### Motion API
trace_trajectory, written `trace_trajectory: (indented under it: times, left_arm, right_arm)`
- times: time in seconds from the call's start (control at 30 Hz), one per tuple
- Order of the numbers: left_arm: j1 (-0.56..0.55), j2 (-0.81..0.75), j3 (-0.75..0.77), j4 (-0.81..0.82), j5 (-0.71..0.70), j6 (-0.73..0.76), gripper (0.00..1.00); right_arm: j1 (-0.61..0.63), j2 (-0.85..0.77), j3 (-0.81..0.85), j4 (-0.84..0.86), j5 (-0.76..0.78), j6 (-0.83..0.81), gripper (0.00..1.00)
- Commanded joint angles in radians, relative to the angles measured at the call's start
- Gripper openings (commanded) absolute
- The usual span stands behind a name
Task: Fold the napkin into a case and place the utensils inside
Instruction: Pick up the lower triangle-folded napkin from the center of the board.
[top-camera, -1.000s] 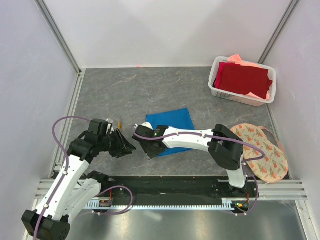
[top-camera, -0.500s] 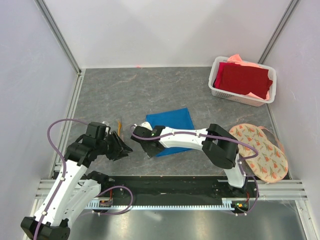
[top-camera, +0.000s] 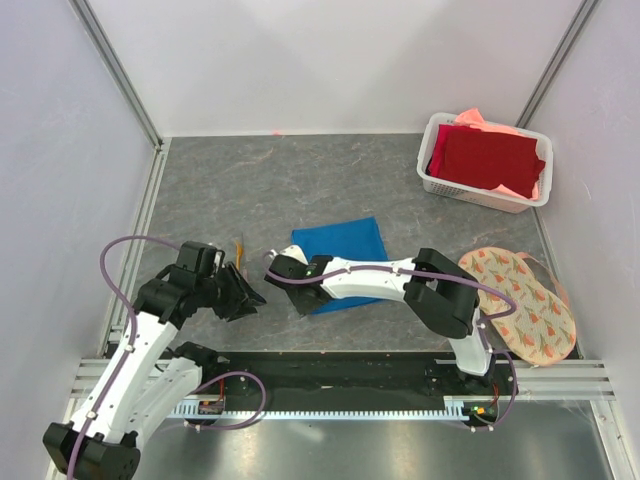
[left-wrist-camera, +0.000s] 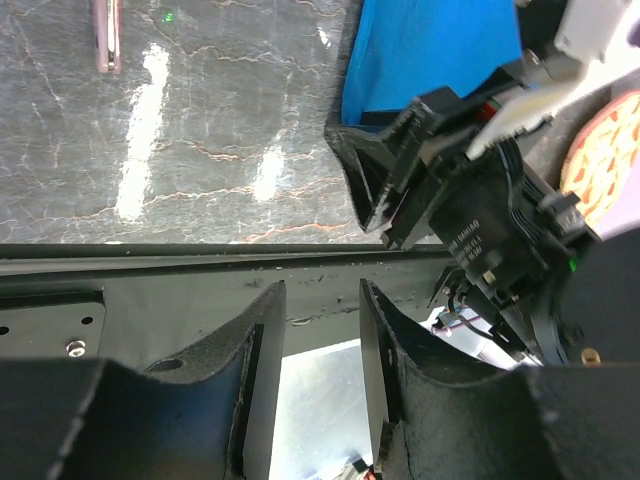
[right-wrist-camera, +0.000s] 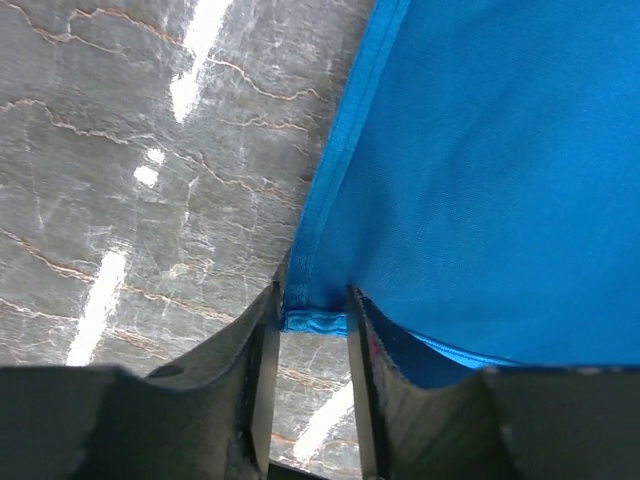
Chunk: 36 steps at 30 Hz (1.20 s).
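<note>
The bright blue napkin (top-camera: 345, 245) lies folded flat in the middle of the table, and it fills the upper right of the right wrist view (right-wrist-camera: 480, 150). My right gripper (top-camera: 303, 292) is low at its near-left corner. In the right wrist view the right gripper (right-wrist-camera: 312, 300) is open, with the corner hem spanning the gap between its fingertips. My left gripper (top-camera: 250, 290) hovers just left of it, turned toward the table's near edge. It is open (left-wrist-camera: 322, 300) with nothing between its fingers. A thin orange utensil (top-camera: 239, 247) lies left of the napkin, and a slim stick (left-wrist-camera: 105, 35) shows in the left wrist view.
A white basket (top-camera: 470, 195) holding a dark red cloth (top-camera: 490, 158) over a salmon-pink one stands at the back right. A round floral mat (top-camera: 525, 300) lies at the near right. The black base rail (top-camera: 330, 370) runs along the near edge. The two grippers are close together.
My right gripper has settled onto the napkin's near-left corner and its jaws have narrowed around the hem. The left arm has shifted slightly, still open.
</note>
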Motion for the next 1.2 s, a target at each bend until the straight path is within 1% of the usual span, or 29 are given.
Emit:
trace_trajectory:
  times: [0.0, 0.13, 0.17, 0.23, 0.33, 0.37, 0.4, 0.5, 0.53, 0.63, 0.7, 0.87, 0.9, 0.97, 1.03, 1.07, 1.1, 1.13, 1.17]
  left_arm:
    - [0.000, 0.020, 0.031, 0.025, -0.007, 0.001, 0.43]
    - [0.002, 0.040, 0.042, 0.029, -0.007, 0.010, 0.43]
    - [0.002, 0.038, 0.042, 0.029, -0.009, 0.010, 0.43]
    - [0.002, 0.041, 0.042, 0.034, -0.012, 0.008, 0.43]
    - [0.002, 0.049, 0.035, 0.043, -0.006, 0.005, 0.43]
    - [0.003, 0.056, 0.034, 0.046, -0.001, 0.005, 0.43]
    - [0.002, 0.061, 0.032, 0.049, 0.001, 0.004, 0.43]
    - [0.002, 0.078, 0.034, 0.063, 0.005, 0.002, 0.44]
    - [0.003, 0.083, 0.034, 0.068, 0.008, 0.001, 0.44]
    - [0.005, 0.121, 0.038, 0.100, 0.030, -0.001, 0.45]
    - [0.003, 0.147, 0.038, 0.138, 0.053, -0.004, 0.47]
    - [0.022, 0.265, 0.054, 0.227, 0.103, -0.007, 0.52]
    - [0.023, 0.292, 0.058, 0.241, 0.119, -0.007, 0.58]
    - [0.029, 0.374, 0.083, 0.282, 0.132, -0.005, 0.62]
    - [0.035, 0.429, 0.113, 0.328, 0.158, -0.001, 0.72]
    - [0.037, 0.495, 0.127, 0.339, 0.163, 0.005, 0.76]
    - [0.038, 0.526, 0.140, 0.351, 0.169, 0.010, 0.82]
    - [0.040, 0.564, 0.169, 0.361, 0.174, 0.014, 0.84]
    - [0.043, 0.636, 0.184, 0.367, 0.178, 0.027, 0.86]
  right_arm:
    - [-0.005, 0.034, -0.099, 0.022, 0.023, 0.021, 0.35]
    - [-0.003, 0.045, -0.148, 0.028, 0.048, 0.035, 0.30]
    - [-0.005, 0.042, -0.156, 0.031, 0.062, 0.035, 0.26]
    - [-0.003, 0.034, -0.166, 0.031, 0.069, 0.035, 0.22]
    - [-0.009, 0.019, -0.153, 0.031, 0.065, 0.015, 0.13]
    - [-0.011, 0.013, -0.148, 0.034, 0.060, 0.010, 0.04]
    - [-0.017, 0.007, -0.143, 0.037, 0.033, 0.006, 0.00]
    - [-0.048, -0.030, -0.143, 0.072, -0.035, 0.001, 0.00]
    - [-0.067, -0.054, -0.143, 0.081, -0.093, 0.001, 0.00]
    - [-0.106, -0.123, -0.148, 0.126, -0.203, -0.003, 0.00]
    - [-0.123, -0.159, -0.159, 0.149, -0.233, -0.002, 0.00]
    - [-0.180, -0.216, -0.203, 0.186, -0.387, 0.019, 0.00]
    - [-0.192, -0.219, -0.209, 0.195, -0.401, 0.024, 0.00]
    - [-0.198, -0.230, -0.226, 0.219, -0.431, 0.035, 0.00]
    - [-0.206, -0.246, -0.234, 0.226, -0.463, 0.049, 0.00]
    - [-0.212, -0.251, -0.243, 0.239, -0.471, 0.055, 0.00]
    - [-0.219, -0.262, -0.248, 0.247, -0.496, 0.064, 0.00]
    - [-0.224, -0.266, -0.254, 0.256, -0.512, 0.067, 0.00]
    - [-0.229, -0.271, -0.264, 0.270, -0.521, 0.070, 0.00]
